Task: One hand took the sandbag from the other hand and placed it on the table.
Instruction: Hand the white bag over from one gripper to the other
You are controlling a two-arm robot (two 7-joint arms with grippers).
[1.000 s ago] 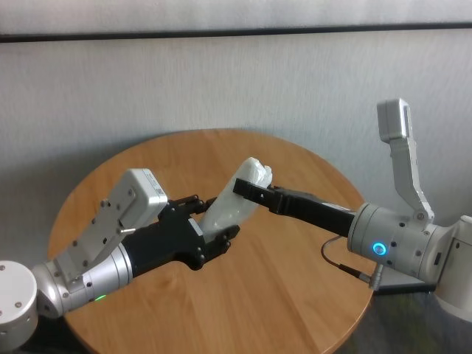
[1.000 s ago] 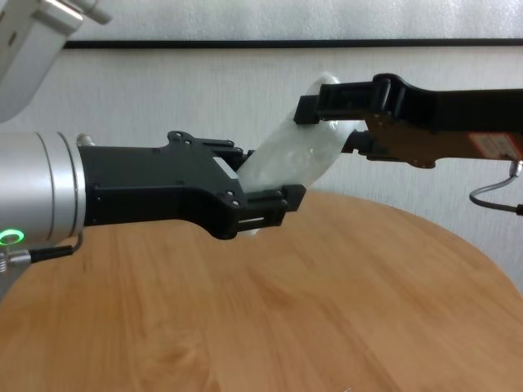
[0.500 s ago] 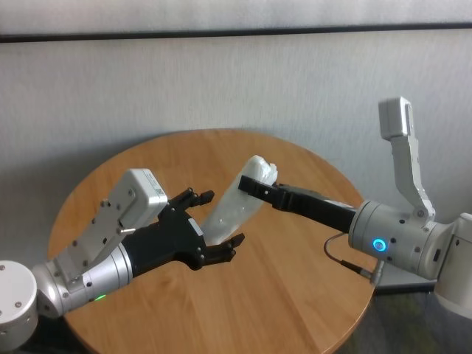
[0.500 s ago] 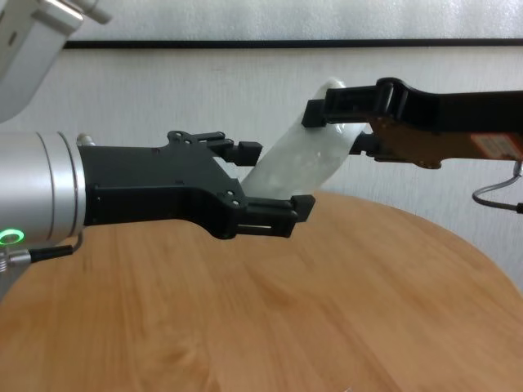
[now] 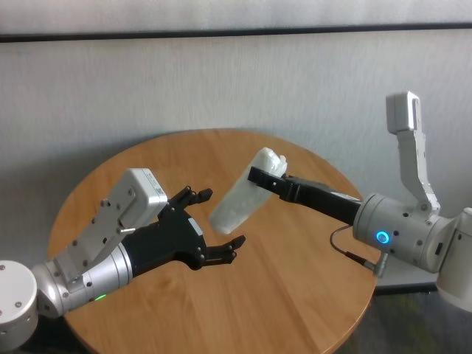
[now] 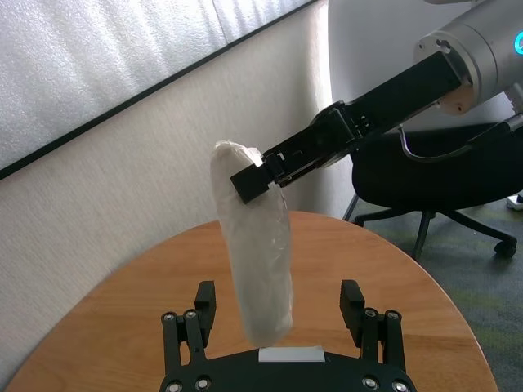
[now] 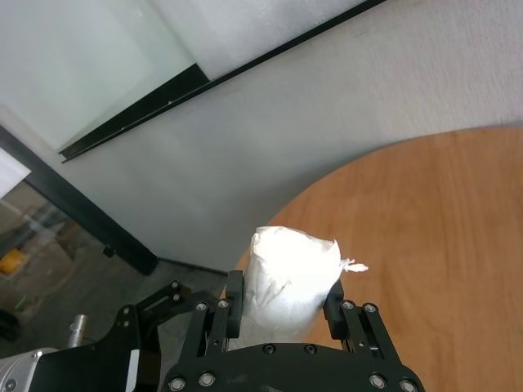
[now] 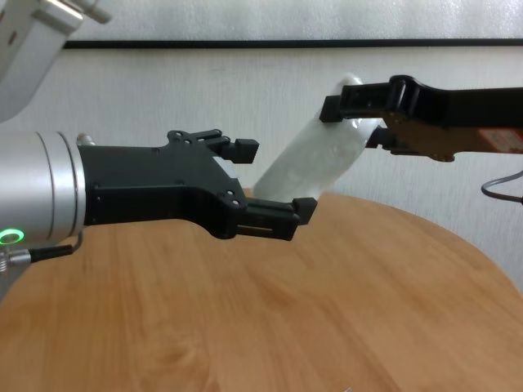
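The sandbag [image 5: 240,203], a white oblong pouch, hangs tilted in the air above the table [image 5: 295,295]. My right gripper [image 5: 265,174], slim and black on the blue-lit wrist, is shut on its upper end. The right wrist view shows the sandbag [image 7: 290,273] clamped between that gripper's [image 7: 284,306] jaws. My left gripper [image 5: 217,217], broad and black on the green-lit wrist, stands open. The sandbag's [image 6: 257,261] lower end hangs between its spread fingers [image 6: 204,298], apart from both. In the chest view the left gripper [image 8: 276,178] gapes to the left of the sandbag [image 8: 315,167].
The round wooden table [image 8: 327,310] lies under both arms. A grey wall stands behind it. A black office chair [image 6: 425,180] sits on the floor beyond the table's edge, on the right arm's side.
My left gripper has opened wide and let go of the sandbag's lower end. The right gripper, still shut on the upper end, has drawn the bag slightly to the right.
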